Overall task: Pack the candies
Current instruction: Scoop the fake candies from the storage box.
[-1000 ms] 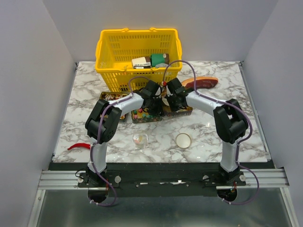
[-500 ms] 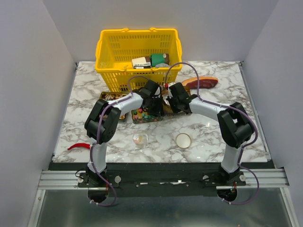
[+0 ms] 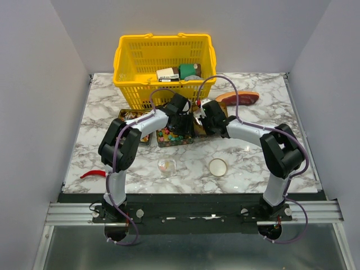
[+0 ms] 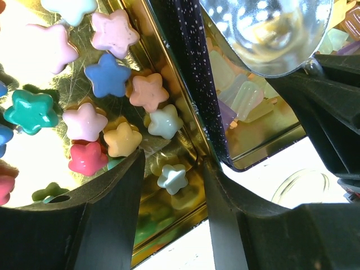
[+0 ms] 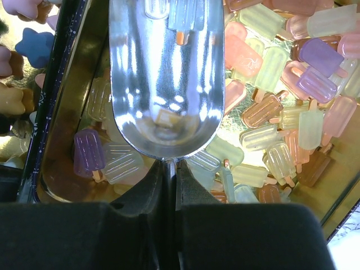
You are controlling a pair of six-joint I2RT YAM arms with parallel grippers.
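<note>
Pastel star candies [image 4: 107, 73] lie in a gold tin [image 4: 169, 225], and my left gripper [image 4: 171, 222] hangs open just over it with one pale blue star [image 4: 172, 178] between its fingers. My right gripper [image 5: 170, 169] is shut on the handle of a metal scoop [image 5: 166, 84]. The scoop is held over the neighbouring tin of translucent popsicle candies [image 5: 270, 112], with a couple of them at its far end. In the top view both grippers, left [image 3: 183, 122] and right [image 3: 203, 119], meet over the tins in front of the basket.
A yellow basket [image 3: 129, 67] with boxes stands behind the tins. A red-brown meat slab [image 3: 237, 97] lies at the right back. A third tin [image 3: 130, 116] sits at the left. A small glass jar [image 3: 167, 165], its lid [image 3: 217, 166] and a red tool [image 3: 93, 174] are nearer the front.
My right gripper has turned a little, staying in place with the scoop over the tins. My left gripper has barely moved.
</note>
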